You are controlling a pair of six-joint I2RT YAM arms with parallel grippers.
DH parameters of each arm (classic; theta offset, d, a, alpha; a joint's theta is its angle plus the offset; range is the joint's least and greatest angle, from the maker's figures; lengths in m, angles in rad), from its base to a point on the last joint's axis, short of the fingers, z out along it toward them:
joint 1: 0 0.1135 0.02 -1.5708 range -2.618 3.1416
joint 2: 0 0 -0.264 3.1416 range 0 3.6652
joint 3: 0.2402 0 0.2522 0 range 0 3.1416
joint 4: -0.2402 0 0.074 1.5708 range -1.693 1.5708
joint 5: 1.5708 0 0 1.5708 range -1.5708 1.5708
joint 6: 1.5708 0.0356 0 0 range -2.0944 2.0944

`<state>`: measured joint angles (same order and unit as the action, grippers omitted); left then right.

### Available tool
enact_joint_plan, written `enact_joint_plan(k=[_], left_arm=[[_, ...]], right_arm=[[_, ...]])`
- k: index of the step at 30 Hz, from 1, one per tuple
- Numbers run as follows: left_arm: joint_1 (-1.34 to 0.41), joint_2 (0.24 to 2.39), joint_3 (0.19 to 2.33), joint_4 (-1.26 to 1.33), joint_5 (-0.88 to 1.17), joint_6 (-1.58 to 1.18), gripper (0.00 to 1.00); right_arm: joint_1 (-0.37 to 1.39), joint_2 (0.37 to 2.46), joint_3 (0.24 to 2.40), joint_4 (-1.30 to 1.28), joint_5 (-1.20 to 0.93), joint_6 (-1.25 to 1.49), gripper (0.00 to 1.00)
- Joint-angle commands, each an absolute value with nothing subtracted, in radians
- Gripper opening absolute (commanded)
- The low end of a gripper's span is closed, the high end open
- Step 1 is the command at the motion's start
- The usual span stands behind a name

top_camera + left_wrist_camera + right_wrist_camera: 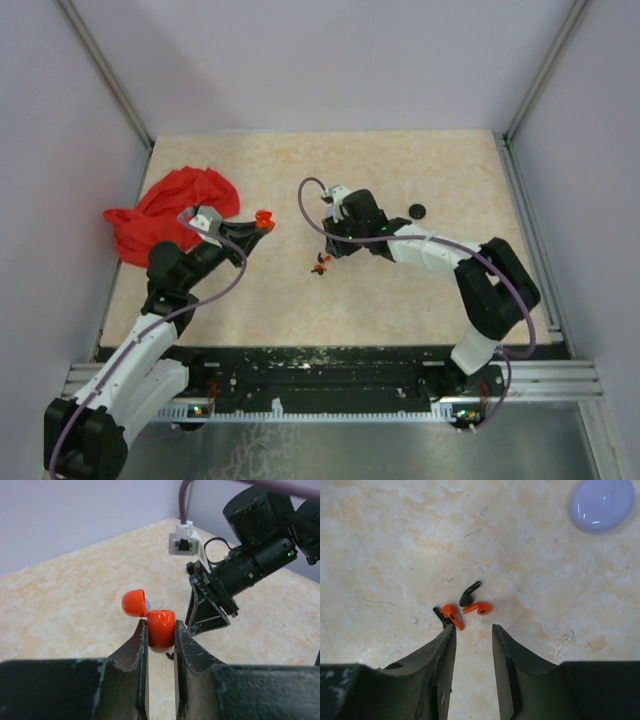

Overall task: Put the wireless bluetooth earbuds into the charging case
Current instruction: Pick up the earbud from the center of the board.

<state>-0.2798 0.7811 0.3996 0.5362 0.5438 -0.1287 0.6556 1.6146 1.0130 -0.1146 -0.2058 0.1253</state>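
Note:
The charging case (160,628) is a small glossy orange shell with its lid hinged open to the left. My left gripper (160,623) is shut on its body and holds it above the table. It shows in the top view too (264,220), at the tip of the left gripper (254,226). The earbuds (465,607) lie loose on the table, two orange ones and two black ones, close together. My right gripper (472,627) is open and empty just short of them, its left fingertip beside the left orange bud. In the top view the earbuds (320,265) lie just below the right gripper (329,252).
A crumpled red cloth (170,212) lies at the back left. A small round black disc (417,210) lies behind the right arm. A glossy pale round disc (601,504) shows at the right wrist view's upper right. The right arm's wrist (250,555) is close to the right of the case.

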Motion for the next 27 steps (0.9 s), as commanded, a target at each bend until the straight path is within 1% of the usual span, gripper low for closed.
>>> enact_joint_plan(k=[1,8,27], left_arm=[[-0.269,0.766,0.411,0.531,0.503,-0.114,0.01],[-0.259,0.778,0.412,0.538,0.524,-0.132,0.01],[-0.245,0.786,0.409,0.555,0.552,-0.152,0.01]], right_arm=[[0.683,1.702,1.097,-0.132,-0.083,0.145,0.34],[0.727,1.807,1.143,-0.132,-0.003,0.148,0.28],[0.759,1.888,1.202,-0.210,0.059,0.122,0.29]])
